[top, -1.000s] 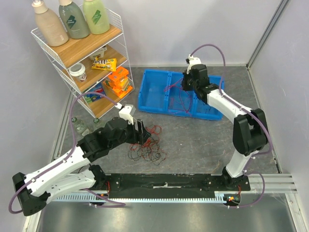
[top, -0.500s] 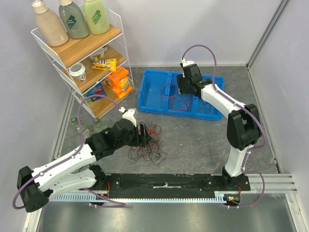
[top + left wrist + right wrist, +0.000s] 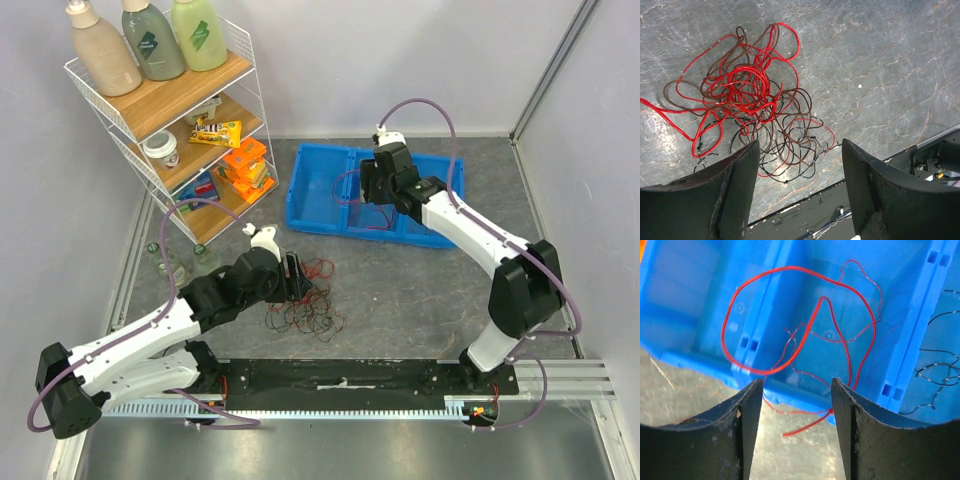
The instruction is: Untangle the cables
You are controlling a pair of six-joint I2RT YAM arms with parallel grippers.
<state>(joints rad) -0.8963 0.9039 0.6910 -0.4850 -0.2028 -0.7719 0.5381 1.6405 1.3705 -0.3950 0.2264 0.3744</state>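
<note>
Soft, even light is filling the overhead view, throwing only faint shadows. Glare is shining off the grey tabletop [image 3: 890, 65] at the left of the left wrist view — and the dark fingers [image 3: 725, 200] along its bottom edge are blurring slightly.

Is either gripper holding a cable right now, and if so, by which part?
Nothing is held. The left gripper hangs open above the cable tangle; the right gripper is open above the red cable draped over the blue bin.

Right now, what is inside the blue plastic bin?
Red wire loop across the divider, one end trailing outside; thin black wire in the neighbouring compartment. The right gripper covers part overhead.
</note>
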